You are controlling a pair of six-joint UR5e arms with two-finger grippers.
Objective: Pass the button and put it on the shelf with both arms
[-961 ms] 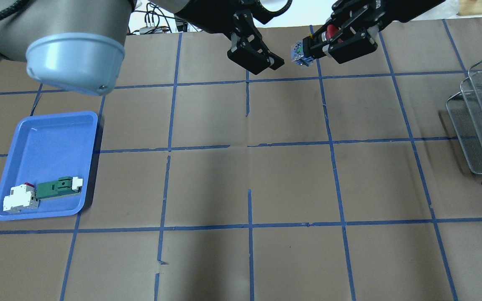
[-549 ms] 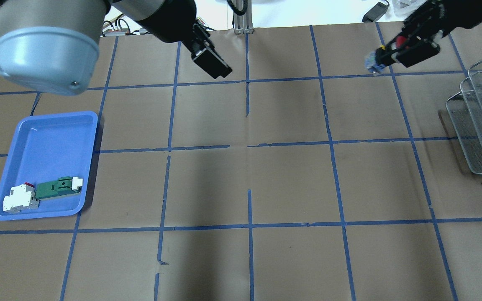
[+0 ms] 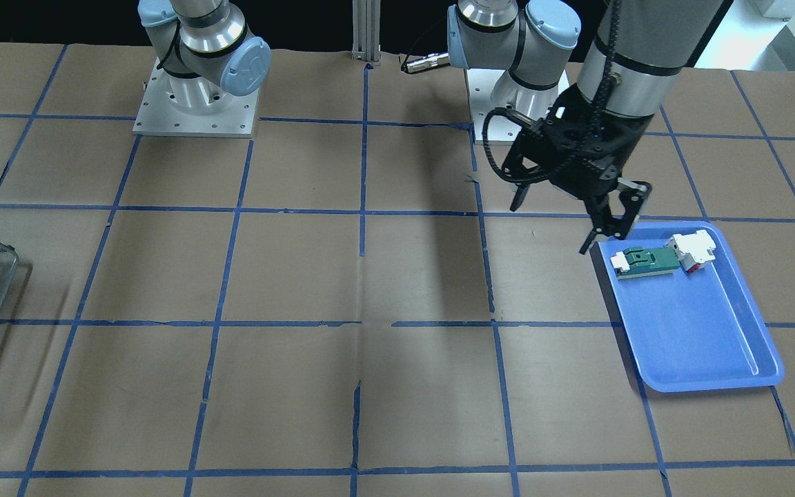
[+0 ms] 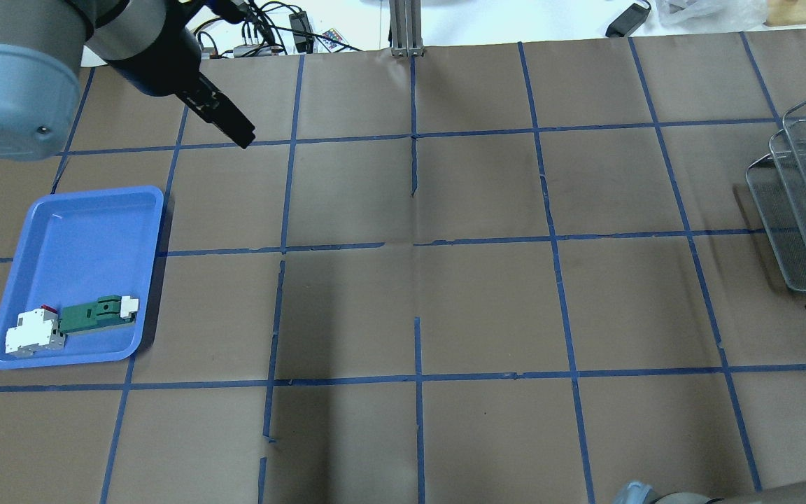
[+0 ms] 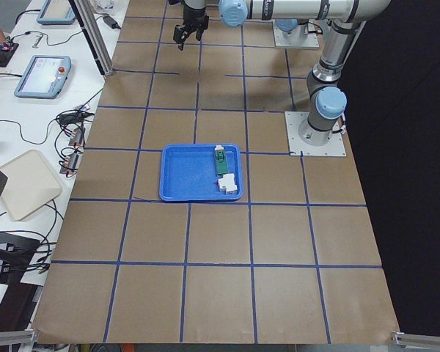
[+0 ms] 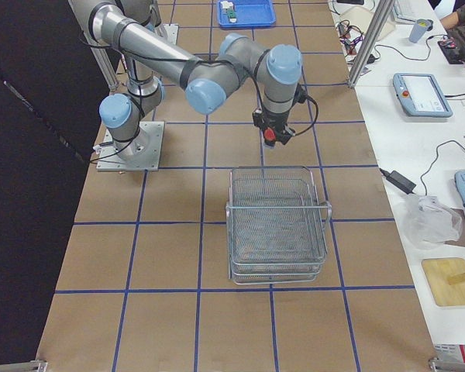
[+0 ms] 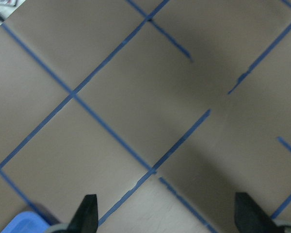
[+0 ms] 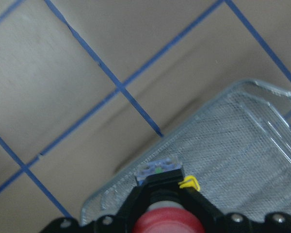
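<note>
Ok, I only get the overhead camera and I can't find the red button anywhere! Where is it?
Observer: The right wrist camera shows the button pinched in the right gripper, red head toward the camera.
Operator: Is it near the shelf?
Observer: Yes. In that view its end block points down over a corner of the shelf, and it is not set down yet.
Operator: Is the other gripper holding something?
Observer: No. The left wrist camera shows the left gripper wide open, with only the table between its fingers.
</note>
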